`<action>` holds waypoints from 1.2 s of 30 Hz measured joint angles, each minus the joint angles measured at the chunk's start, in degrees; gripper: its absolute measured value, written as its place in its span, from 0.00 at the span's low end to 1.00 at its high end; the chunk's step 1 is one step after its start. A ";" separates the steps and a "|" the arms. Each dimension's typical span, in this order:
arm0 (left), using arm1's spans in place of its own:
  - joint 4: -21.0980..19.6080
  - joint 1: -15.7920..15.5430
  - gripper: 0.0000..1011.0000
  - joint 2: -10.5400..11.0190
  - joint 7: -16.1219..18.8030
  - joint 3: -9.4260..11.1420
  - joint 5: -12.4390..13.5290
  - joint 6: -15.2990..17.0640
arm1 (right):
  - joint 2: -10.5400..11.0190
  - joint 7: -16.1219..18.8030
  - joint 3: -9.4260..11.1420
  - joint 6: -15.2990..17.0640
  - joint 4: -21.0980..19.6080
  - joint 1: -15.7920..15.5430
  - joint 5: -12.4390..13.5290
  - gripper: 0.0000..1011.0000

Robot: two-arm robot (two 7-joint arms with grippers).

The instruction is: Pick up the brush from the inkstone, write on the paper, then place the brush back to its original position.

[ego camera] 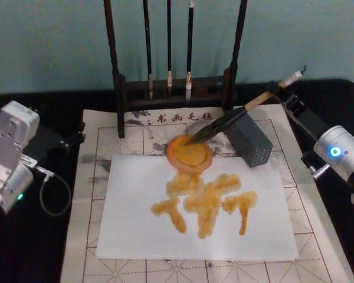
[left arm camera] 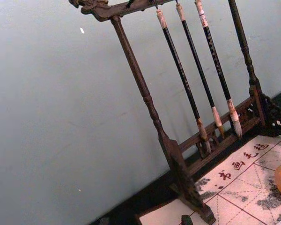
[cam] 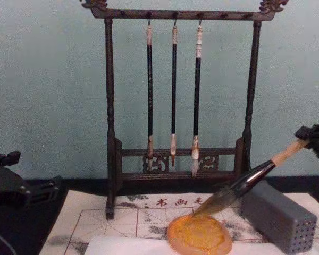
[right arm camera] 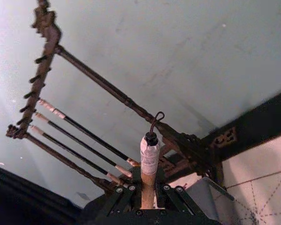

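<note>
Chest view: brush between right jaws

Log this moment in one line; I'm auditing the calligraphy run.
right gripper: shut on brush | brush tip: at inkstone | paper: orange strokes present | left gripper: parked, table's left

Left arm: boxy white-silver shells, small green light low on casing, thin black cable looping off side. Left gripper: black. Right arm: rounded silver-white joint, glowing blue ring light, black links beyond. Right gripper: black fingers on scissor-like linkage, bright screw heads at pivots, possibly four.
</note>
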 joint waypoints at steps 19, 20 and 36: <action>0.00 0.00 0.99 0.00 0.00 0.00 0.00 0.00 | -1.86 -2.09 -2.24 -0.70 6.09 3.44 3.78 0.18; 0.00 0.00 0.99 0.00 0.00 0.00 0.00 0.00 | -1.90 -2.11 -2.35 -0.77 6.23 3.56 3.84 0.18; 0.00 0.00 0.99 0.00 0.00 0.00 0.00 0.00 | -1.74 -2.30 -5.51 -2.32 8.72 5.62 4.27 0.18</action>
